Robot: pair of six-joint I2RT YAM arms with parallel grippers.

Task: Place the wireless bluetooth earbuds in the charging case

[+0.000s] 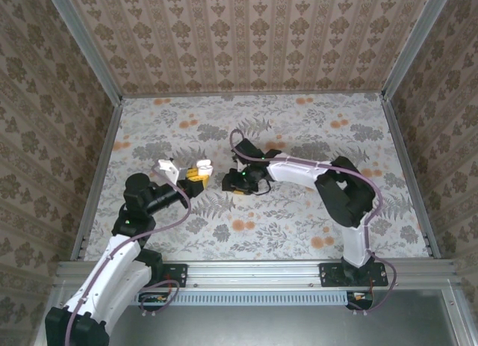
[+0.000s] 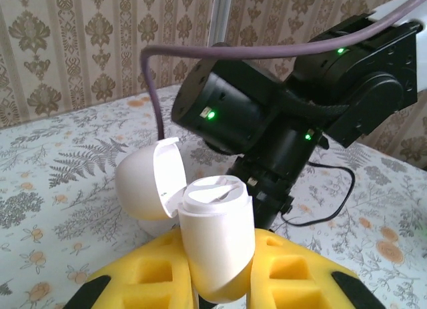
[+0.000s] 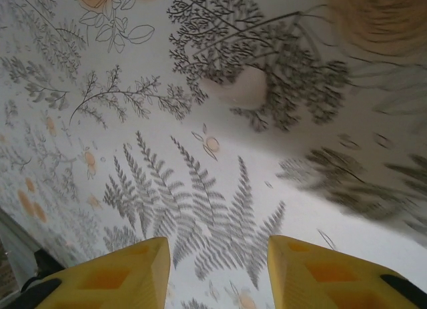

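Observation:
My left gripper [image 2: 217, 282] is shut on the charging case [image 2: 217, 245], a glossy white rounded case held upright between the yellow fingers [image 2: 140, 275]. Its lid [image 2: 150, 179] hangs open to the left. Two white oval shapes [image 2: 213, 192] lie flush in the case's top; I cannot tell whether they are the earbuds or bare wells. In the top view the case [image 1: 204, 165] sits at the left gripper [image 1: 196, 174], with my right gripper [image 1: 228, 184] just to its right. The right gripper [image 3: 217, 269] is open, with nothing but tablecloth between its yellow fingers [image 3: 133, 269].
The right arm's black wrist [image 2: 267, 122] with its purple cable looms close behind the held case. A floral tablecloth [image 1: 299, 219] covers the table, with patterned walls [image 1: 246, 32] on three sides and a metal rail [image 1: 254, 270] along the near edge.

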